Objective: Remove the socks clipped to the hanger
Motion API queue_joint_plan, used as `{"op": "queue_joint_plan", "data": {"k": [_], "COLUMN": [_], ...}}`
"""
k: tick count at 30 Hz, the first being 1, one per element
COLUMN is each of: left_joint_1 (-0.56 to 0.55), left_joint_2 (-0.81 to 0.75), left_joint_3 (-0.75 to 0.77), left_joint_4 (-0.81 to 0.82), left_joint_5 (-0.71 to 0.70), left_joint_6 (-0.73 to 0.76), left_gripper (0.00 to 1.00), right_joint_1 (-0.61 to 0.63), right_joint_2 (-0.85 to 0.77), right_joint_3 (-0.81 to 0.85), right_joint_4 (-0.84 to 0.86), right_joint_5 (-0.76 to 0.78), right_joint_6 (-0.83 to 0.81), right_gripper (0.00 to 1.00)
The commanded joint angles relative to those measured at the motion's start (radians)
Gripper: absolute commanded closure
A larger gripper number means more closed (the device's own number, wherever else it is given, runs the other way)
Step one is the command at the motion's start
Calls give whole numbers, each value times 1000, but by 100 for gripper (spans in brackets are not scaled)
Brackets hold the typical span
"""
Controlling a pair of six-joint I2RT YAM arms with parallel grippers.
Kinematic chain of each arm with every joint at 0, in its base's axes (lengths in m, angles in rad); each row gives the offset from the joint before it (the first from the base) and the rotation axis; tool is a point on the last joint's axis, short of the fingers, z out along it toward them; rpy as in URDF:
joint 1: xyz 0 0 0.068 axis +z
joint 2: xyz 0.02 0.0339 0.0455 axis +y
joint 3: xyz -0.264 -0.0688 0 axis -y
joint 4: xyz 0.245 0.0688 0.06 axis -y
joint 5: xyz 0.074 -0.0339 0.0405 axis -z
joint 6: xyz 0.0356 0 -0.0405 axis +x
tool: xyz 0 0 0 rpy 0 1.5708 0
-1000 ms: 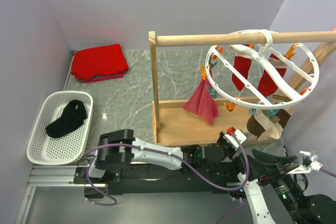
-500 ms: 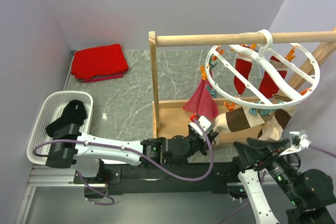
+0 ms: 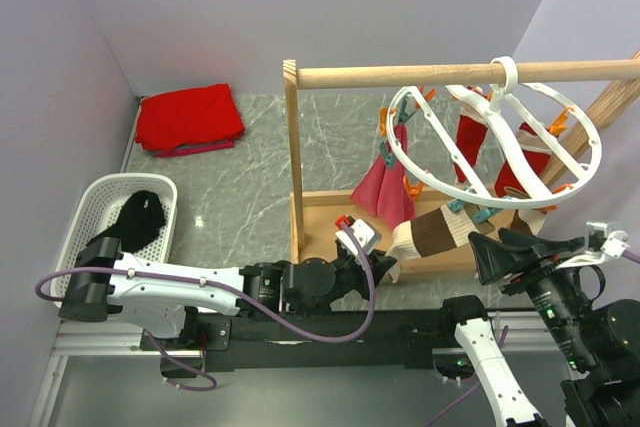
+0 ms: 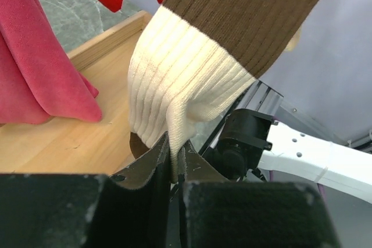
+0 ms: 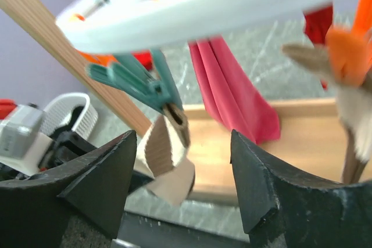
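Tabletop (image 3: pixel 250 187) of grey marble, lavender walls (image 3: pixel 300 7), hanger (image 3: pixel 500 112) on wooden rail (image 3: pixel 400 76)

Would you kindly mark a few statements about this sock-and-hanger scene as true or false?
1. The left fingers are shut on the brown-and-cream sock. True.
2. The right fingers grip the teal peg. False: they stand open, apart from the peg.
3. A black sock lies in the white basket. True.
4. The pink sock lies in the basket too. False: it hangs from the hanger.
5. The teal peg holds the brown-and-cream sock. True.
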Motion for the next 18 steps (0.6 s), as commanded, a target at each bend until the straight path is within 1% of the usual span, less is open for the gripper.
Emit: {"op": "queue_joint_plan", "data": {"k": [1,6,9,16,18], "left_joint_1": [3,3,1,-2,-3], "left_joint_2": [-32,-33,-38,-35,-35], "left_joint_3": [-8,3,-6,-9,-6], "left_joint_4": [0,-14,-3,0,-6], "left_joint_5": [30,59,73,93,95], "left_joint_6": [-26,-43,-51,-66,-71], "left_gripper": [88,88,87,87,87], "right_joint_1": [4,4,4,4,5], "right_joint_2": [39,47,69,76,79], "right_joint_3": [13,-31,-27,-44,-47], "right_joint_4": [142,249,257,299,297], "right_joint_5": [-47,-104,-90,-121,-123], "right_joint_6": [-2,20,10,10,3], "right_gripper": [30,34,35,36,40]}}
